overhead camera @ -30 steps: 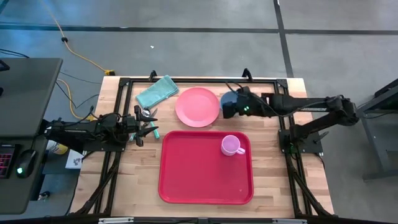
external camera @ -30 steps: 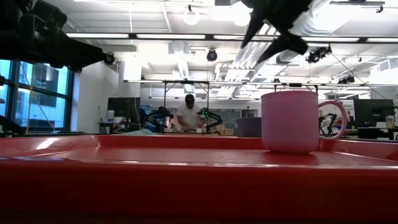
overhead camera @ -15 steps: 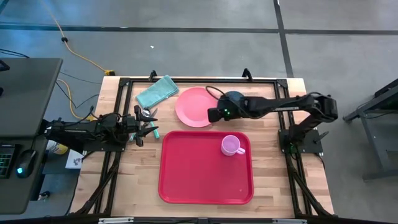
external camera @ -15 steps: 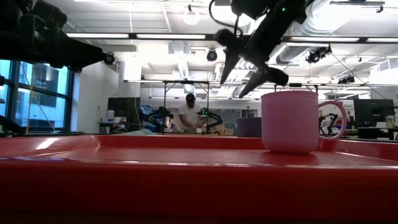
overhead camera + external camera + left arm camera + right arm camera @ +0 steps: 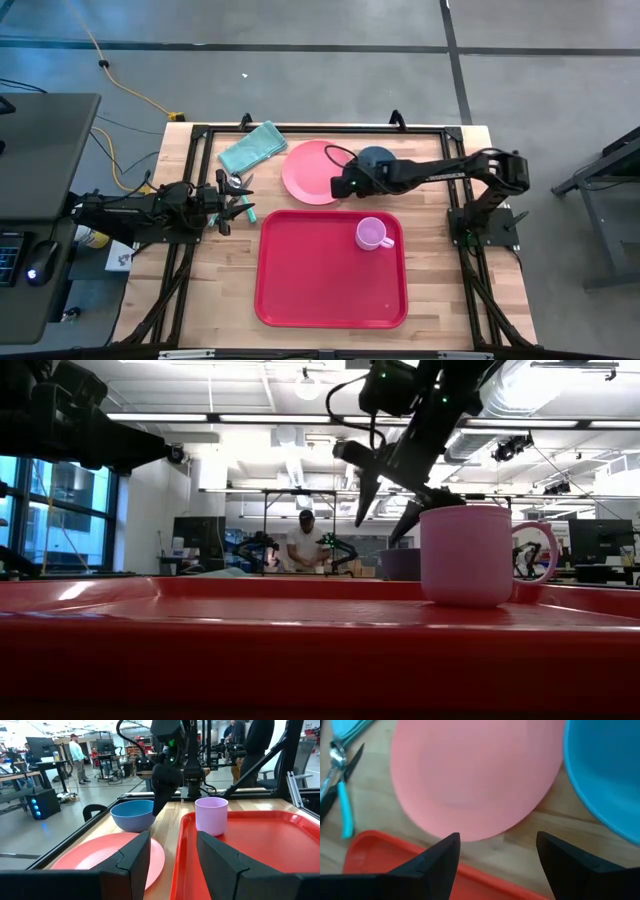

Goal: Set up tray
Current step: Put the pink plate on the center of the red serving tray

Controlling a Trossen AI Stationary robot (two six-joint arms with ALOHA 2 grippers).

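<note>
The red tray [image 5: 330, 290] lies on the near middle of the table, with a pink cup [image 5: 372, 234] standing upright in its far right part. A round pink plate [image 5: 312, 172] lies flat on the wood just beyond the tray, and a blue bowl [image 5: 378, 158] sits to its right. My right gripper [image 5: 338, 187] is open and hangs above the plate's near right edge, fingers pointing down [image 5: 498, 840], touching nothing. My left gripper [image 5: 238, 197] is open and waits at the table's left, level with the plate [image 5: 100, 857].
A teal cloth [image 5: 253, 147] lies at the far left, beyond the left gripper. Cutlery with a teal handle [image 5: 342, 807] lies on the wood by the left gripper. The tray's near half [image 5: 320, 300] is bare. People stand in the room beyond the table [image 5: 303, 545].
My right gripper has moved toward the table's left, from above the blue bowl to above the plate's near right edge, and has come down lower. It has stayed open. The cup, plate, bowl and tray have not moved.
</note>
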